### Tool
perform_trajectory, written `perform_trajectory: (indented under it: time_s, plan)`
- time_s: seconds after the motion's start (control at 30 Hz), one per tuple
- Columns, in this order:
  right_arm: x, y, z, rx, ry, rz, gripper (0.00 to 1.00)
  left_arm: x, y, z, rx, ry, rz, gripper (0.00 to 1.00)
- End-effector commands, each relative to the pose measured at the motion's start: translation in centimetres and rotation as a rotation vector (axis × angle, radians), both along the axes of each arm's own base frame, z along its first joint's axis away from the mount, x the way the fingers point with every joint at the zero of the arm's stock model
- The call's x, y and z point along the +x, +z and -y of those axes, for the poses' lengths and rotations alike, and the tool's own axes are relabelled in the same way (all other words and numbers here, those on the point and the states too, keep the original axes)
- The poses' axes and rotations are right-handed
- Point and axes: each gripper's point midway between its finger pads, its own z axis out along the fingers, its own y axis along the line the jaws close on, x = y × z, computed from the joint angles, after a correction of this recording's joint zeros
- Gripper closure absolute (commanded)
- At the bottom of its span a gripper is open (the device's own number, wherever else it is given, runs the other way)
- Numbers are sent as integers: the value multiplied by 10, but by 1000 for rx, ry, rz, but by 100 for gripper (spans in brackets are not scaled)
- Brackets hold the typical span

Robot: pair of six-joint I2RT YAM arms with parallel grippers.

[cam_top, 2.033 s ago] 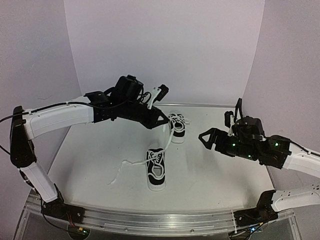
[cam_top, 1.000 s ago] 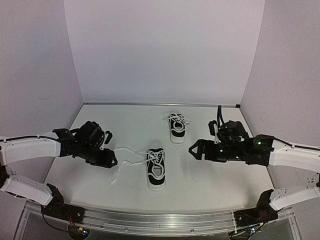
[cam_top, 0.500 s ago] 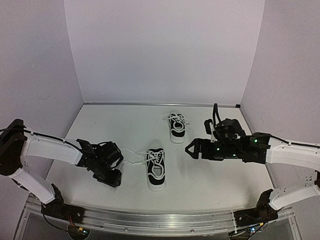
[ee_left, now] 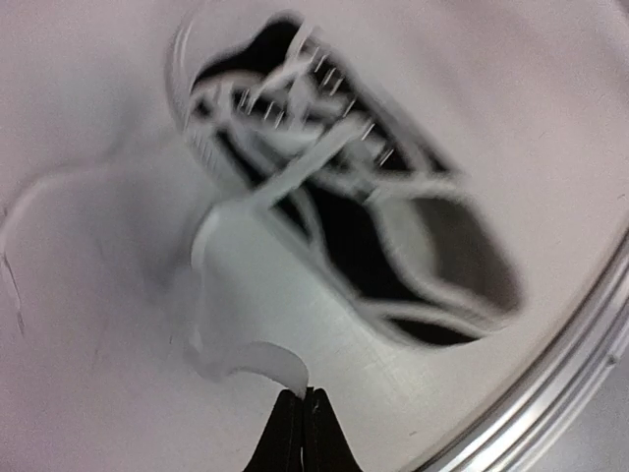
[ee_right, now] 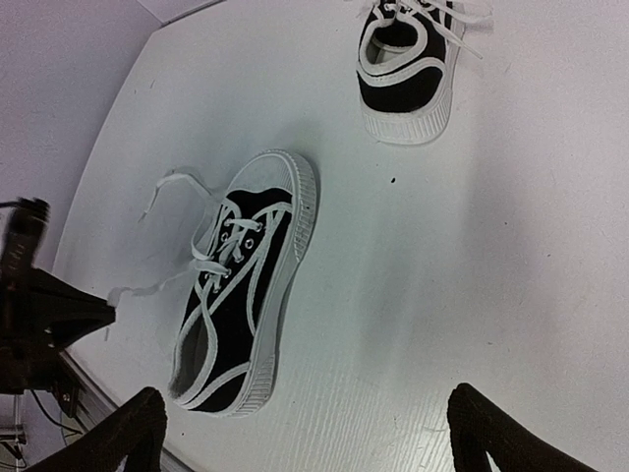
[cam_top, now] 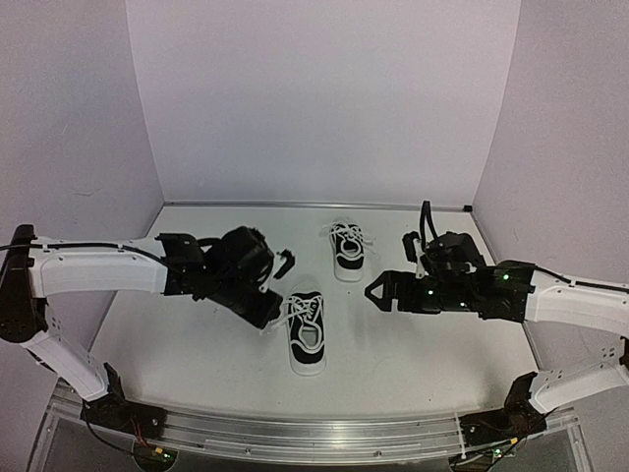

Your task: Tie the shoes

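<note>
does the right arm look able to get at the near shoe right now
Probably yes. The right gripper is open, hovering right of the near shoe with only bare table between. The left gripper, shut on a lace, is at its other side.

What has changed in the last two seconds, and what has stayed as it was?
The left gripper came down from above the far shoe, swung in beside the near shoe, and shut on its loose lace. The right gripper edged inward, staying open. Both shoes kept their places.
</note>
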Motion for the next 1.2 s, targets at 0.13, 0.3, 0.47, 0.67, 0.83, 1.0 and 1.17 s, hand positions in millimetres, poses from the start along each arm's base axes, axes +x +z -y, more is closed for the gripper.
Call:
perform_trajectory:
  time_s: [0.13,0.3,0.47,0.67,0.83,1.0,1.17]
  plan:
    - [-1,63,5,71,72,192,23,6,162,117,-400,-403,155,100]
    - [-31,99,-4,152,289,339,30,-7,183,121,-438,-491,143,100]
    - [-49,124,-16,221,440,477,43,-27,201,115,-494,-557,102,100]
    - [-55,131,-43,234,595,565,56,-57,221,109,-576,-680,48,100]
    - [-66,145,-50,235,696,654,54,-74,221,98,-582,-749,16,100]
    - [-81,152,-63,257,808,682,52,-84,216,94,-584,-802,-10,100]
    - [-95,152,-83,245,909,712,50,-90,218,93,-600,-834,-25,100]
